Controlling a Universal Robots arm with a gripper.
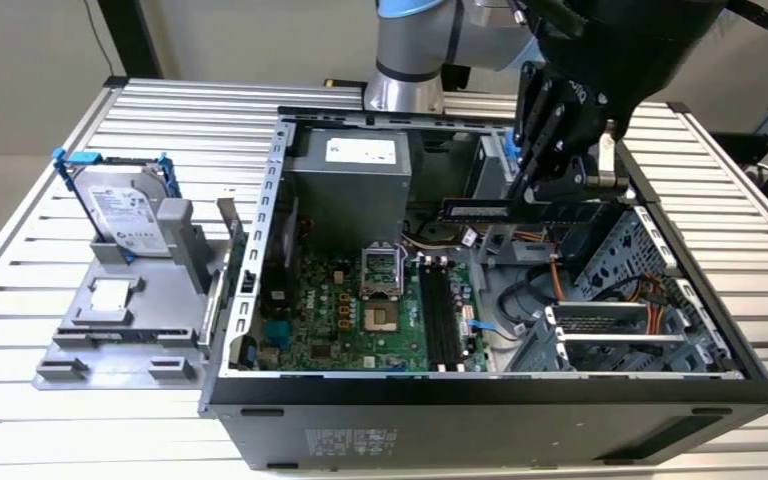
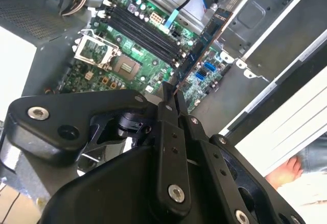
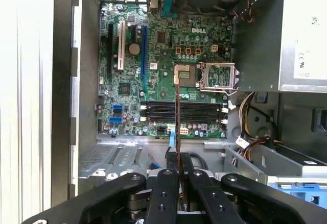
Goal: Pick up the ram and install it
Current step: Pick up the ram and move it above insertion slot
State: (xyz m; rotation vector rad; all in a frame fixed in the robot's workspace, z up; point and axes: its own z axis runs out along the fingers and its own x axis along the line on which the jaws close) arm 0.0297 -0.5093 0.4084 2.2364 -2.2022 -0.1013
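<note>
I see the gripper [image 1: 551, 200] clamped tight on the middle of the ram [image 1: 484, 210], holding it level in the air over the open case [image 1: 491, 385], above the motherboard [image 1: 357, 310] and beside the white-labelled power supply [image 1: 351, 180].

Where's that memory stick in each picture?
Exterior view: ram held level by the pincer, over the open case.
Second wrist view: ram slanting out from the pincer over the board.
First wrist view: ram edge-on, a thin line across the slots.
Shared landmark: the socket.
</note>
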